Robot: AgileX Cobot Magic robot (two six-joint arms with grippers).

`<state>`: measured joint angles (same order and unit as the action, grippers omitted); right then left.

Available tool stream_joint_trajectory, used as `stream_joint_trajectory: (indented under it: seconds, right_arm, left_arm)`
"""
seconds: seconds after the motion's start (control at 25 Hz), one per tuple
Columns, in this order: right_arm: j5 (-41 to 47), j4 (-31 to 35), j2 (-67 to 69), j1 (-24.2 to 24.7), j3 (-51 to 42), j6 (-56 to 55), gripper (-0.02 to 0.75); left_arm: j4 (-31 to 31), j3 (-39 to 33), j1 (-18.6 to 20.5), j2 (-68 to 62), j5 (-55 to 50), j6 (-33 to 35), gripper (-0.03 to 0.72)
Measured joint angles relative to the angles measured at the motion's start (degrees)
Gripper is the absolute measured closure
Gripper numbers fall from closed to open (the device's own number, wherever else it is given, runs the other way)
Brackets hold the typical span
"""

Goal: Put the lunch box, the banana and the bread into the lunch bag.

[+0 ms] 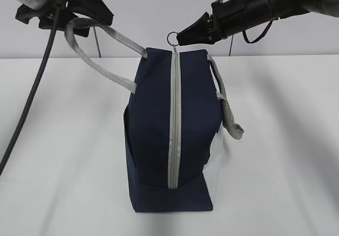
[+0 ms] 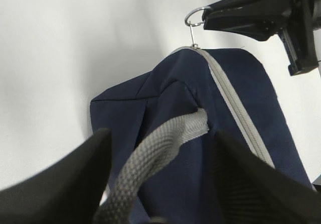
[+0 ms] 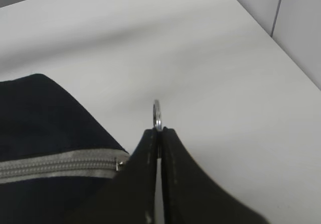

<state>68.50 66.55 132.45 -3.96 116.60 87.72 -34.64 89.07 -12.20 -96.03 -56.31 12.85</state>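
The dark navy lunch bag [image 1: 151,135] [image 2: 165,91] [image 3: 35,108] stands on end on the white table, its grey zipper [image 1: 174,119] running straight up and zipped along its whole visible length. At the top, my right gripper [image 1: 181,36] [image 3: 159,130] is shut on the round metal pull ring [image 1: 172,36] [image 2: 195,16] [image 3: 157,113]. One grey handle [image 1: 100,69] [image 2: 170,136] is lifted up and to the left. It runs between the fingers of my left gripper [image 1: 98,19] [image 2: 161,133], whose jaws stand wide apart. The lunch box, the banana and the bread are out of view.
The bag's other grey handle [image 1: 226,106] hangs loose down its right side. A black cable [image 1: 32,93] drops from the left arm to the table's left edge. White table [image 1: 275,167] spreads on both sides of the bag, with a white wall past its far edge [image 3: 296,28].
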Motion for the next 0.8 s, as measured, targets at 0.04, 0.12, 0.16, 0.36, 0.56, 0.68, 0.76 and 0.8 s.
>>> stream_joint_trajectory:
  seconds: [0.04, 0.12, 0.16, 0.36, 0.56, 0.68, 0.76, 0.8]
  right_arm:
    - [0.00, 0.00, 0.00, 0.00, 0.10, 0.00, 0.738]
    - [0.02, 0.00, 0.00, 0.00, 0.03, 0.00, 0.738]
    - [0.02, 0.00, 0.00, 0.00, 0.03, 0.00, 0.738]
    - [0.12, 0.00, 0.00, 0.00, 0.03, 0.00, 0.738]
    - [0.12, -0.27, 0.00, 0.00, 0.03, 0.09, 0.738]
    - [0.15, -0.52, 0.00, 0.00, 0.03, 0.09, 0.738]
    - [0.15, -0.70, 0.00, 0.00, 0.03, 0.09, 0.738]
    - [0.24, -0.87, 0.00, 0.00, 0.03, 0.09, 0.738]
  left_arm:
    - [0.00, 0.60, 0.05, 0.00, -0.43, -0.04, 0.249]
    - [0.00, 1.62, 0.05, -0.35, -1.02, -0.04, 0.249]
    - [0.00, 2.30, 0.05, -0.78, -1.16, -0.04, 0.249]
    - [-0.34, 7.41, 0.05, -6.97, -3.16, -0.58, 0.249]
    - [-1.83, 16.40, -0.35, -16.00, -6.64, -2.13, 0.249]
    - [-2.02, 21.20, -1.16, -20.42, -8.72, -4.03, 0.249]
    - [-2.02, 23.75, -1.80, -22.57, -10.69, -5.45, 0.249]
    - [-2.02, 24.42, -2.14, -23.38, -11.54, -6.15, 0.249]
